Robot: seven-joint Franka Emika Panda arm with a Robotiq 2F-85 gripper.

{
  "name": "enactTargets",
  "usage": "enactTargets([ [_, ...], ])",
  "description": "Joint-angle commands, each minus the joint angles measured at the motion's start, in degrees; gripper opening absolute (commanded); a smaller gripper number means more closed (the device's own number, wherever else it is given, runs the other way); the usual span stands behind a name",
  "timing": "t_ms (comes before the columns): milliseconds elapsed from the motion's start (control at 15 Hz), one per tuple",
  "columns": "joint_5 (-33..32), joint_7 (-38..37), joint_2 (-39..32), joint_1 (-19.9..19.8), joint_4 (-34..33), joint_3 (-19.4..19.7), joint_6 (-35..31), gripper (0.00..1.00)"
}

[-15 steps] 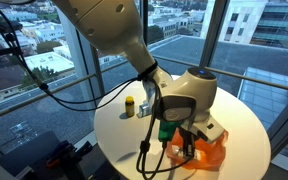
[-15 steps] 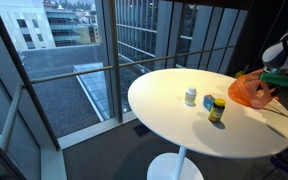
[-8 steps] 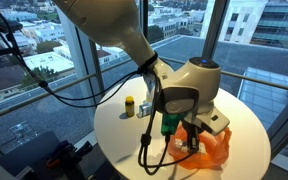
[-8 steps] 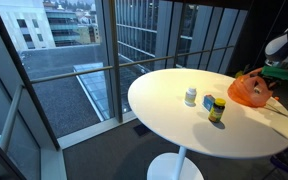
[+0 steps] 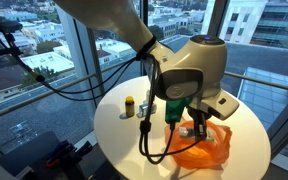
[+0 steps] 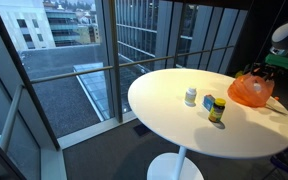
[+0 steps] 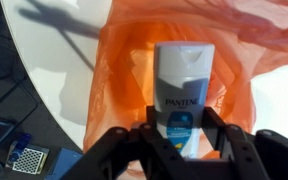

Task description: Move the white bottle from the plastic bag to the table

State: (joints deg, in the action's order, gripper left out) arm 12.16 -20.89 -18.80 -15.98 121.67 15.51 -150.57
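In the wrist view my gripper (image 7: 182,130) is shut on the white bottle (image 7: 184,80), a white bottle with a blue label, held sideways between the two dark fingers (image 7: 220,128). Directly beneath it lies the orange plastic bag (image 7: 124,80), crumpled on the white table (image 7: 54,70). In an exterior view the gripper (image 5: 190,127) hangs just above the bag (image 5: 206,150) at the table's (image 5: 114,130) near side; the bottle itself is visible there in the fingers. In an exterior view the bag (image 6: 252,90) sits at the table's (image 6: 174,125) far edge.
A small dark bottle with a yellow cap (image 5: 130,106) (image 6: 218,108) and a small silvery-grey container (image 6: 191,96) stand on the table away from the bag. A black cable (image 5: 149,140) trails from the wrist over the tabletop. Windows and railings surround the round table.
The arm has risen, lifting the gripper up from the bag's mouth. The bag has slumped flatter on the table. The jaws have kept the same width.
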Motion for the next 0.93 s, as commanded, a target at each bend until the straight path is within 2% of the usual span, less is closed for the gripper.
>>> enactTargets([
  [0, -0.6, 0.6, 4.1, 0.8, 1.7, 0.8, -0.9, 0.24],
  [400, -1.5, 0.1, 9.2, 1.8, 3.5, 0.8, -2.2, 0.24],
  [867, -1.2, 2.8, 17.8, 3.4, 9.4, -1.3, -2.1, 0.24],
])
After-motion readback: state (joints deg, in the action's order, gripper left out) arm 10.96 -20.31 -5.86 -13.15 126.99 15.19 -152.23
